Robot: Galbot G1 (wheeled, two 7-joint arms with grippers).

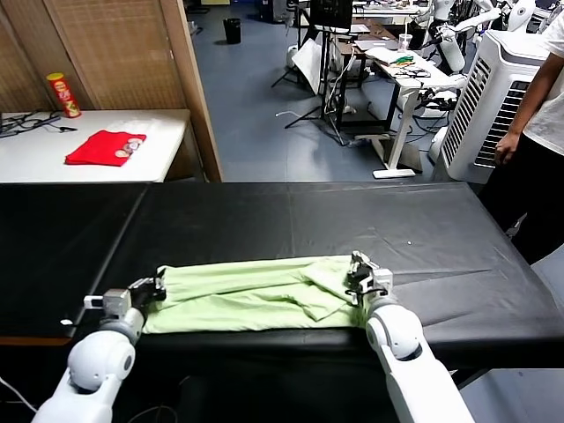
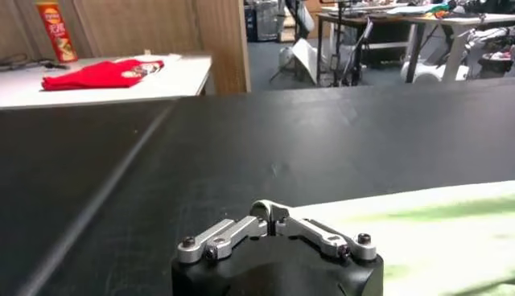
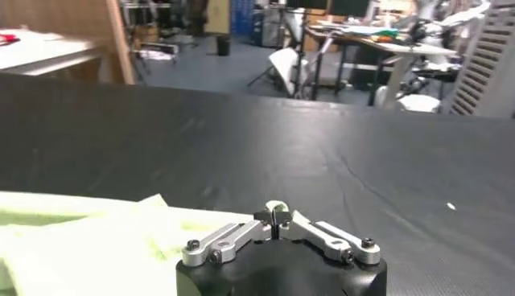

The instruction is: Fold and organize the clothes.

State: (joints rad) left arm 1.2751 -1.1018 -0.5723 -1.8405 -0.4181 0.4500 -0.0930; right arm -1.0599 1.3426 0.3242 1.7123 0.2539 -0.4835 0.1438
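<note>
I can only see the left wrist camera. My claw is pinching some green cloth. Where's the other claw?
Observer: The right claw is shut on the shirt's right end, opposite your left claw.
Operator: Is the shirt flat?
Observer: No. It lies as a long folded band across the black table, with a flap bunched near the right claw.
Operator: Is anybody nearby?
Observer: Yes, a person stands past the table's right end.
</note>
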